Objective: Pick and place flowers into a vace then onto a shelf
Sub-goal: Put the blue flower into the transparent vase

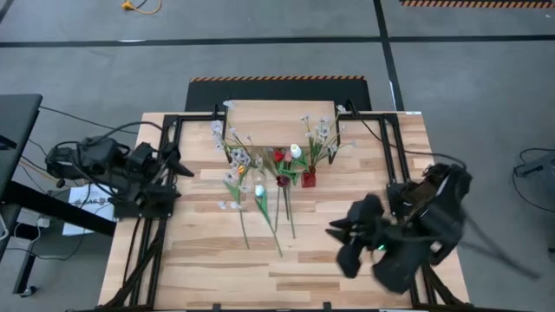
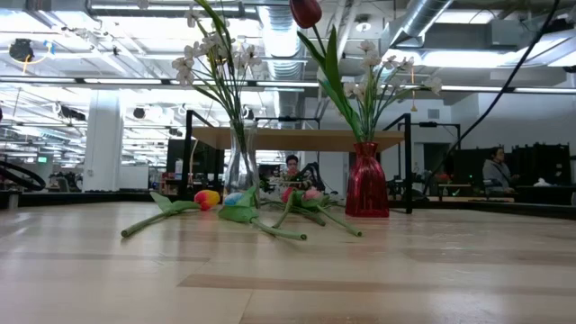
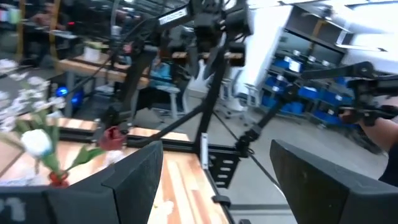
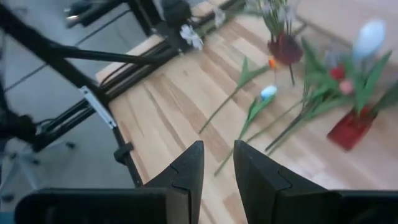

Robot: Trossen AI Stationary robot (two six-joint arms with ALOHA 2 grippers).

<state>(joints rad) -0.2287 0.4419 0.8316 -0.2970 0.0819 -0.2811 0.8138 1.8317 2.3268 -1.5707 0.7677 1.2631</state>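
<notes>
Both arms are pulled back off the work right now. The left hand [image 1: 178, 165] sits at the left edge of the counter [image 1: 347, 260], fingers spread wide with nothing in them. The right hand [image 1: 340, 236] hovers over the front right part of the counter, its fingers [image 4: 186, 171] nearly pinched together with only a narrow gap, also empty.

The flowers are split up. Some stand in a red vase [image 2: 366, 180] and some in a clear vase [image 2: 240, 166], both on the counter just in front of the shelf [image 1: 279, 119], red one to the right. A few tulips [image 1: 260, 204] lie loose on the counter in front of the vases, stems pointing toward the near edge. In the low view a person [image 2: 290, 167] shows far behind the counter.
</notes>
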